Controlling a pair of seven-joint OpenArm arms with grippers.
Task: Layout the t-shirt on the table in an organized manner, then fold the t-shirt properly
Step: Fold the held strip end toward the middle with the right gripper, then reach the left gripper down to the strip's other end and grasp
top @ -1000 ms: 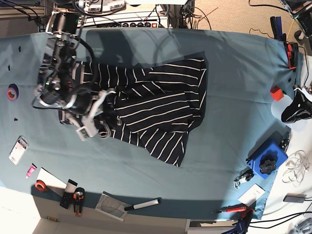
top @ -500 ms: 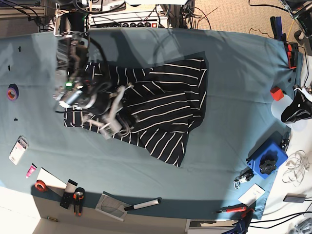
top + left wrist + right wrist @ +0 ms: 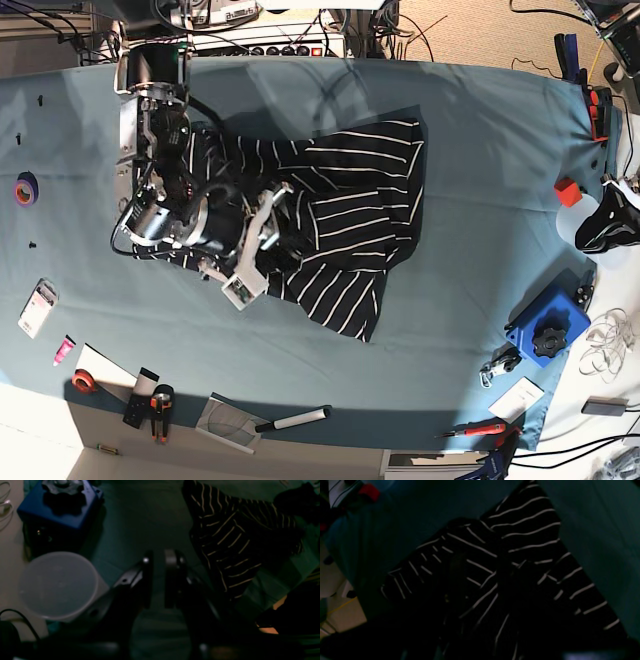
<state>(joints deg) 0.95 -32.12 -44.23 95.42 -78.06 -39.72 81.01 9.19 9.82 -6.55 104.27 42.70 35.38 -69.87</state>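
Note:
The t-shirt (image 3: 350, 220), dark with thin white stripes, lies rumpled on the teal table (image 3: 480, 130), left of centre. My right gripper (image 3: 272, 250) hovers well above the shirt's left half. Its jaws stand part open. The right wrist view is filled with striped folds of the t-shirt (image 3: 520, 542). My left gripper (image 3: 158, 557) hangs over bare table at the far right edge, its fingers a narrow gap apart with nothing between them. From there the t-shirt (image 3: 225, 537) lies to the left.
A blue box (image 3: 548, 325) with a black knob and a translucent cup (image 3: 57, 585) sit close to the left gripper. A red block (image 3: 568, 190) is at the right edge, a tape roll (image 3: 26, 188) at the left edge, and hand tools (image 3: 160, 405) and a marker (image 3: 290, 420) along the front.
My right arm has swept to the right across the shirt's left half, and the fabric under it has shifted with it. The shirt's right side has stayed put.

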